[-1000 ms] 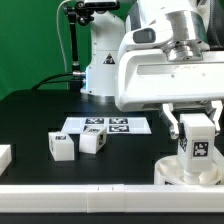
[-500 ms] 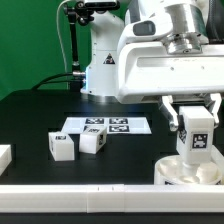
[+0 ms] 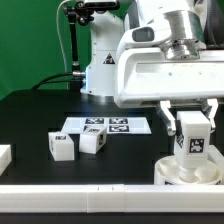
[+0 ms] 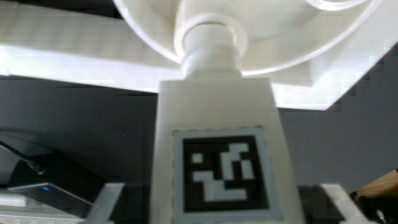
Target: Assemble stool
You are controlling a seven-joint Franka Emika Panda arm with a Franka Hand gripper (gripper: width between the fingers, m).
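Observation:
My gripper (image 3: pixel 194 133) is shut on a white blocky stool leg (image 3: pixel 194 141) with a black-and-white tag, holding it upright at the exterior view's right. The leg's lower end meets the round white seat (image 3: pixel 188 172) lying on the black table. In the wrist view the leg (image 4: pixel 221 120) runs from between my two fingers (image 4: pixel 111 206) to a hole in the seat (image 4: pixel 249 55), and its round peg end sits at that hole. Two more tagged legs (image 3: pixel 61 147) (image 3: pixel 91 142) lie loose at the middle left.
The marker board (image 3: pixel 106 126) lies flat behind the loose legs. A white bar (image 3: pixel 90 195) runs along the table's front edge, and a white block (image 3: pixel 4 157) sits at the far left. The arm's white base (image 3: pixel 104 70) stands at the back.
The gripper and the held leg shifted slightly sideways, staying at about the same height. The loose legs stayed put.

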